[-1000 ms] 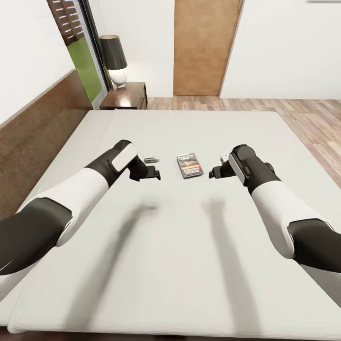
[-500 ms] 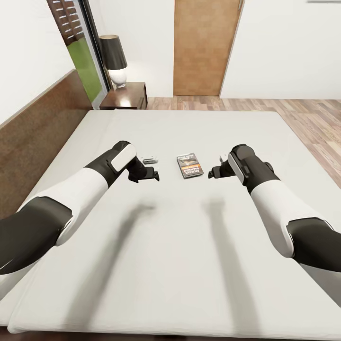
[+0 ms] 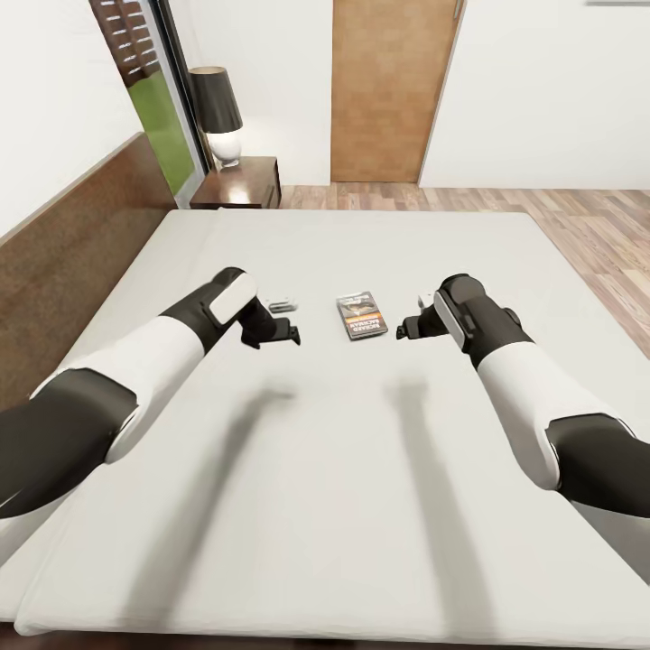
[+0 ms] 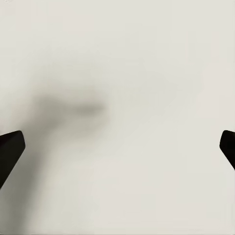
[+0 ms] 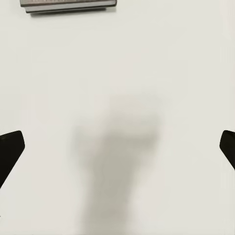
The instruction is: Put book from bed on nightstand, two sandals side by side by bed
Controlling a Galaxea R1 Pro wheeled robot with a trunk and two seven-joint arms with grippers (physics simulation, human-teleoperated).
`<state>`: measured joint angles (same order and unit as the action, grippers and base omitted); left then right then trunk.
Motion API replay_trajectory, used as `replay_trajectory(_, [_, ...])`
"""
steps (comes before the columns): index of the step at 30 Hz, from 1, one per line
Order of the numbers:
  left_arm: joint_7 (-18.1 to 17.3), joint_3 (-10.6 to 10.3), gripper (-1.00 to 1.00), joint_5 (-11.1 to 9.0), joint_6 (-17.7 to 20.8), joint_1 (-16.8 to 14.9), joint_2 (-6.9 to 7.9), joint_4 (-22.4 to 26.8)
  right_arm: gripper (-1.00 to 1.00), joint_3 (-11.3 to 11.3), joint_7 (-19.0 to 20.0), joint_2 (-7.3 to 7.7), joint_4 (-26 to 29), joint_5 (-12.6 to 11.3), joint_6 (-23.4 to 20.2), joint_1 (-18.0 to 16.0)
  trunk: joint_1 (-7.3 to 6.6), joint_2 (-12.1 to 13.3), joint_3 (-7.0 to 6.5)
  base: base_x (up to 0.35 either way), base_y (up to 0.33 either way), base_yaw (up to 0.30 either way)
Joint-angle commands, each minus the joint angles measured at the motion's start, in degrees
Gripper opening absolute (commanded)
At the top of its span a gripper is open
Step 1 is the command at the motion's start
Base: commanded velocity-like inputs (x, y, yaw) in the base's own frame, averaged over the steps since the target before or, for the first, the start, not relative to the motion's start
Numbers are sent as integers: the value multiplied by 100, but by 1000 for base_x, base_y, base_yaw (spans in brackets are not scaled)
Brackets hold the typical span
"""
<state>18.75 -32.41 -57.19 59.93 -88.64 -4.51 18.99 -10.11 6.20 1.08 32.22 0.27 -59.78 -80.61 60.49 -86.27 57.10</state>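
Book (image 3: 362,316) lies flat on the bed (image 3: 361,469), mid-mattress, between the two hands and touching neither. Left hand (image 3: 287,323) hovers above the mattress with fingers apart, empty. Right hand (image 3: 408,327) likewise spread, empty; the book's edge (image 5: 68,5) shows in its wrist view. Nightstand (image 3: 240,183) with lamp (image 3: 217,113) stands beside the headboard (image 3: 72,235).

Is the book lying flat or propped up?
Flat: the book lies cover-up on the mattress, between both grippers.
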Motion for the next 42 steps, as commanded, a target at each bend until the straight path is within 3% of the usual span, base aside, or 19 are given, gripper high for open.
replay_trajectory(1, [42, -35, 100, -61, 7, -43, 3, -77, 100, -39, 28, 8, 4, 9, -22, -5, 0, -2, 4, 0, 0, 0])
replay_trajectory(10, [37, -27, 100, -65, 7, -246, 3, -474, 100, -40, 23, 8, 9, 10, -22, -8, 0, -2, 4, 0, 0, 0])
replay_trajectory(18, [30, -14, 100, -122, 7, -290, 1, -542, 100, -19, 22, 13, 21, 1, -22, -38, 0, -2, 4, 0, 0, 0])
replay_trajectory(24, [26, -7, 100, -327, 7, -303, -4, -544, 100, 165, 21, 12, 21, -5, -22, -88, 0, -2, 4, 0, 0, 0])
replay_trajectory(27, [25, -9, 100, -589, 7, -307, -4, -540, 100, 415, 21, 17, 24, -5, -22, -127, 0, -2, 4, 0, 0, 0])
replay_trajectory(34, [24, -23, 100, -918, 7, -300, -1, -494, 100, 657, 18, 21, 13, -2, -22, -199, 0, -2, 4, 0, 0, 0])
replay_trajectory(42, [38, -36, 100, -1023, 7, -296, -26, -324, 100, 729, 14, 23, 7, -1, -22, -224, 0, -2, 4, 0, 0, 0])
